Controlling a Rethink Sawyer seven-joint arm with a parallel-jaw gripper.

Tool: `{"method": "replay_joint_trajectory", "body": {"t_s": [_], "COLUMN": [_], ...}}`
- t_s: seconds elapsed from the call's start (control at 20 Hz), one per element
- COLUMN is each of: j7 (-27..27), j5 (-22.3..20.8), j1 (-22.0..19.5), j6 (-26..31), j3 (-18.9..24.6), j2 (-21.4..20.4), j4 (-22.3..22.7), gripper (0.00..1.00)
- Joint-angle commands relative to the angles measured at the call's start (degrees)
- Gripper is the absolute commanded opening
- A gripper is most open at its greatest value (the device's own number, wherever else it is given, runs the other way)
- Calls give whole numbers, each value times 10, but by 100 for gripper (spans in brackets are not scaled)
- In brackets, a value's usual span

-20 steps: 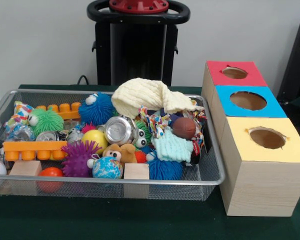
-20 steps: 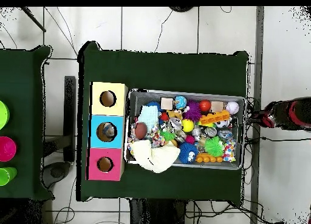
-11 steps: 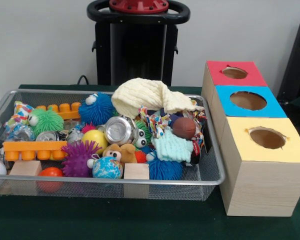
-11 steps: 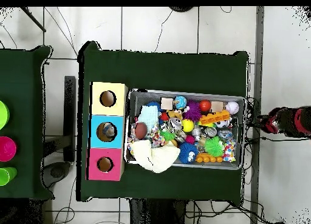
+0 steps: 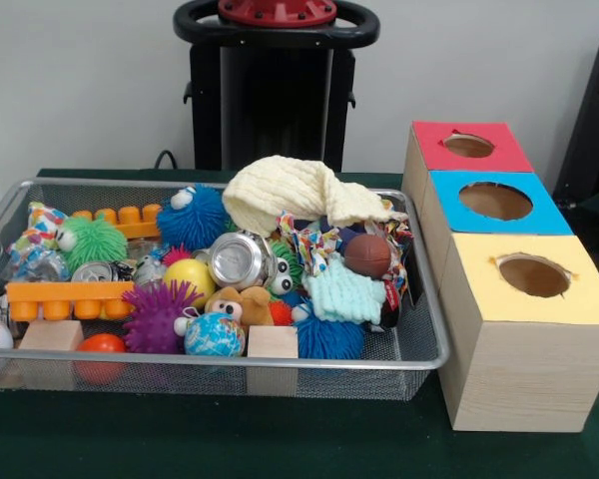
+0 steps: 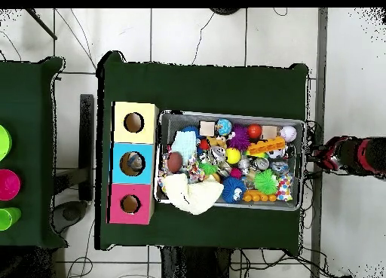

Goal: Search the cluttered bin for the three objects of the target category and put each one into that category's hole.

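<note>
A wire mesh bin (image 5: 280, 361) is heaped with toys: a pale yellow cloth (image 5: 290, 190), a brown football (image 5: 367, 254), a crushed can (image 5: 237, 259), blue (image 5: 193, 215), green (image 5: 92, 239) and purple (image 5: 158, 314) fuzzy balls, a globe ball (image 5: 213, 334), an orange brick (image 5: 70, 296) and wooden blocks (image 5: 273, 342). Beside it stand a red box (image 5: 469, 147), a blue box (image 5: 496, 202) and a yellow box (image 5: 532, 276), each with a round hole on top. In the overhead view my gripper (image 6: 323, 152) hangs outside the bin (image 6: 230, 115), off the table's right edge.
In the overhead view the three boxes, with the yellow box (image 6: 134, 123) at the top, line the bin's left side. A second green table at the left edge carries a green cup (image 6: 4, 142) and a pink cup (image 6: 6, 183). Cables lie on the floor.
In the overhead view the red and black arm has crept a little left toward the bin and slightly downward. Nothing in the bin has moved.
</note>
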Motion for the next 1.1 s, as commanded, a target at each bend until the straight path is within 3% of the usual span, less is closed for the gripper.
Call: {"method": "replay_joint_trajectory", "body": {"t_s": [0.05,0.9,1.1], "j7": [55,117,114], "j5": [14,44,48], "j1": [5,3,7], "j6": [-50,-127,-141], "j3": [-25,-49,-57], "j2": [-43,-123,-115], "j4": [111,222,224], "gripper": [100,100,100]}}
